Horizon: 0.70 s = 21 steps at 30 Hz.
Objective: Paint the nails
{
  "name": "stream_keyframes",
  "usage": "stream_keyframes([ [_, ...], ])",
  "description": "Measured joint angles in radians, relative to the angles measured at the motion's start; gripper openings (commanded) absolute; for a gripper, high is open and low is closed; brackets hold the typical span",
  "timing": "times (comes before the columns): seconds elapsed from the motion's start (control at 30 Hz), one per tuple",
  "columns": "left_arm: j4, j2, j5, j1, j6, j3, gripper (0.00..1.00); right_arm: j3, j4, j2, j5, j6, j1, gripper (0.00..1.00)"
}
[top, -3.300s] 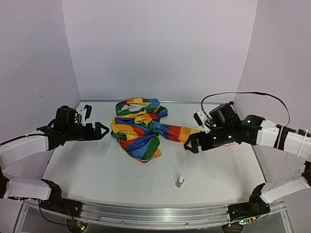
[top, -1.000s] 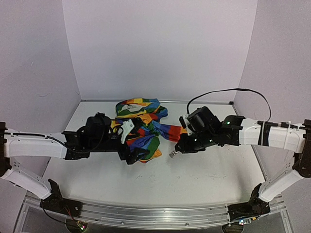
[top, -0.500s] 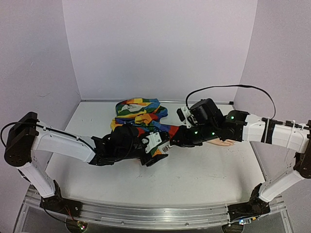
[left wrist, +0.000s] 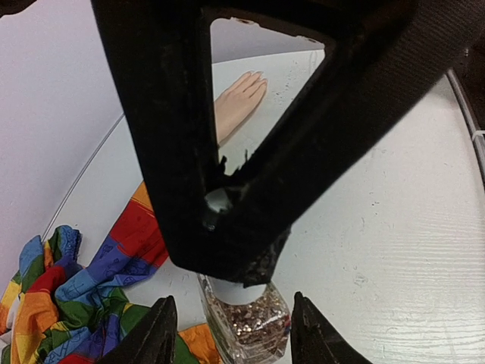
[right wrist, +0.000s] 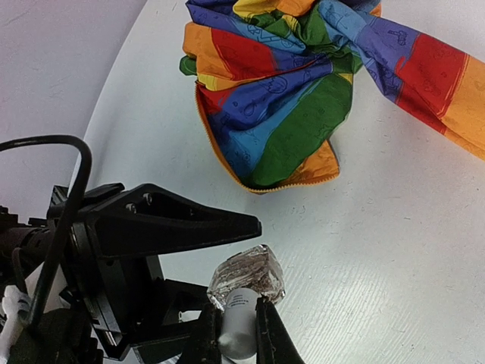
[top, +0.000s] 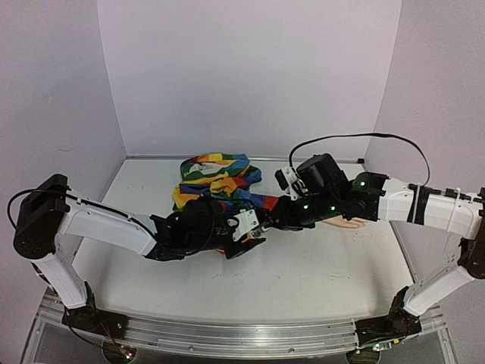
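Pale lilac walls [top: 250, 76] enclose a white table [top: 303, 280] (evenly lit).

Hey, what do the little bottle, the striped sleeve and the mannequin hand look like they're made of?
The bottle looks like clear glass or hard plastic, glossy, with glitter showing through. The sleeve is soft matte fabric, creased into folds. The mannequin hand seems smooth peach plastic or rubber; I can't tell which.
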State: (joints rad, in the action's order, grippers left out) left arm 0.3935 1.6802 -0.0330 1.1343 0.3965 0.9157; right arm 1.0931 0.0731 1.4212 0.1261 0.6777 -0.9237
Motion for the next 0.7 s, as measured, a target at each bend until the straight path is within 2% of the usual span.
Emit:
stream_keyframes([
  [0.2, 0.001, 0.011, -0.018, 0.000, 0.000, 0.014, 0.47, 0.000, 0.000, 0.000, 0.010, 0.000, 0.000, 0.00],
  [0.7, -0.002, 0.023, -0.007, -0.002, -0.013, 0.019, 0.06, 0.014, -0.006, 0.011, 0.013, -0.023, 0.003, 0.00],
])
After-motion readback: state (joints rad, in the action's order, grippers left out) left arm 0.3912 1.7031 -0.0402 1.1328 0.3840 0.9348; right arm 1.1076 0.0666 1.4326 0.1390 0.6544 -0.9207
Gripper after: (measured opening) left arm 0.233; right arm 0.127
